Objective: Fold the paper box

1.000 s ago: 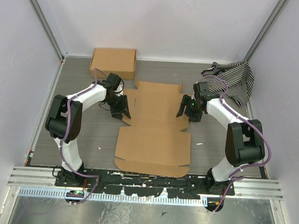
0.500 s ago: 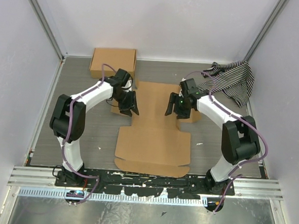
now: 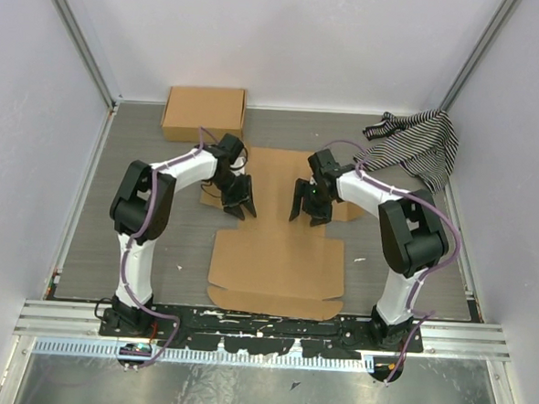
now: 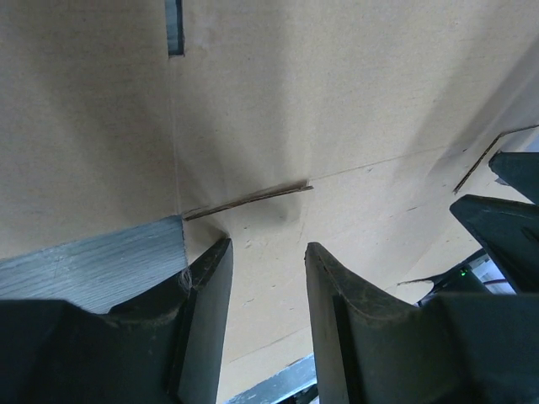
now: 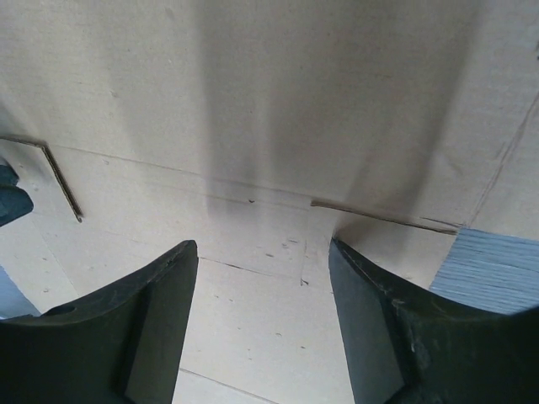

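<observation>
The paper box (image 3: 278, 257) is a flat brown cardboard sheet in the middle of the table, with its flaps spread out. My left gripper (image 3: 243, 203) is open and low over the sheet's left side, at the narrow middle part. Its wrist view shows the open gripper (image 4: 268, 248) over cardboard (image 4: 337, 109), by a cut flap edge. My right gripper (image 3: 303, 206) is open at the mirrored spot on the right side. Its wrist view shows the open gripper (image 5: 263, 246) over cardboard (image 5: 278, 109). Neither gripper holds anything.
A compact closed brown box (image 3: 204, 113) stands at the back left. A black-and-white striped cloth (image 3: 418, 142) lies at the back right. Grey table (image 3: 166, 241) shows on both sides of the sheet, with walls all around.
Both grippers have moved inward. They now face each other more closely. The sheet stays in place.
</observation>
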You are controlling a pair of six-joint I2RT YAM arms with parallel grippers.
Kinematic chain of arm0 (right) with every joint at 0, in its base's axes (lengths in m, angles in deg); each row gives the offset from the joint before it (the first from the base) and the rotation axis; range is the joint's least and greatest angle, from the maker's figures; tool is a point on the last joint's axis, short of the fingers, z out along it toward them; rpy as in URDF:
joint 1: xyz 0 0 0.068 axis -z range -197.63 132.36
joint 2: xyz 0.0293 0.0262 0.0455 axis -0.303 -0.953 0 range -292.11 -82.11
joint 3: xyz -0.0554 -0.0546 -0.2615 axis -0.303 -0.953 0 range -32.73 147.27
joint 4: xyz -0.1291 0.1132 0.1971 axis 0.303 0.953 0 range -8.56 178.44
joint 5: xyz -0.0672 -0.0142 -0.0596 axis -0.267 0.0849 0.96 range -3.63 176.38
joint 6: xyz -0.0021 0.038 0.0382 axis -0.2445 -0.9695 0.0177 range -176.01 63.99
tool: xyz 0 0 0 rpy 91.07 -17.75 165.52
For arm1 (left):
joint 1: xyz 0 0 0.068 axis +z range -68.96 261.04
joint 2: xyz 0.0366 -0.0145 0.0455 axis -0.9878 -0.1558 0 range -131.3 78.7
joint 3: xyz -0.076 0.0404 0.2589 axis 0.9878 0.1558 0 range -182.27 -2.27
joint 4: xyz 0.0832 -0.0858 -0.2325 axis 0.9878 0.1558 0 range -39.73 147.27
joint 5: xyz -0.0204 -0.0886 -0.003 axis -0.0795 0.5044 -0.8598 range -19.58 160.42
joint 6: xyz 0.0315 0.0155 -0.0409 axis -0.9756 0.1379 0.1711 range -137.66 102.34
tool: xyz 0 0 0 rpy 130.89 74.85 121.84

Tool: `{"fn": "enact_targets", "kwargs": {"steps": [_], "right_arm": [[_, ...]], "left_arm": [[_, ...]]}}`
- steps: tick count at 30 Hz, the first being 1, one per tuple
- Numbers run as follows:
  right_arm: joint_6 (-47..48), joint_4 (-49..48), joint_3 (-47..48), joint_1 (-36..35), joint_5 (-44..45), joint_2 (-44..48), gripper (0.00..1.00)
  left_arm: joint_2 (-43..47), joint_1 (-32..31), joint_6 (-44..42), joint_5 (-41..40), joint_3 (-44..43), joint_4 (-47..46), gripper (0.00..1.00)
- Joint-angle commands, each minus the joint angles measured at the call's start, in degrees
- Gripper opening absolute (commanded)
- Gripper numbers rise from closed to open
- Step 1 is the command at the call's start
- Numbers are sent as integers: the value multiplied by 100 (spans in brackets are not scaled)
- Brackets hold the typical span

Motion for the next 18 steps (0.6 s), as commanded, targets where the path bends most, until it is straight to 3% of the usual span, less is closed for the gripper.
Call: {"fn": "enact_targets", "kwargs": {"steps": [1,4,11,18], "right_arm": [[-88,14,271,-89,87,-106,69],[-33,308,599,-90,225,-16,68],[345,1241,2283,170,782,227,69],[655,1331,3001,925,982,-155,69]], "left_arm": [[-297,-7,-212,-160,-211,112,47],[-154,51,-376,-331,-544,459,47],[151,604,-509,-858,-2281,1296,49],[-705,1120,-170,-1138,-3790,1208,49]]}}
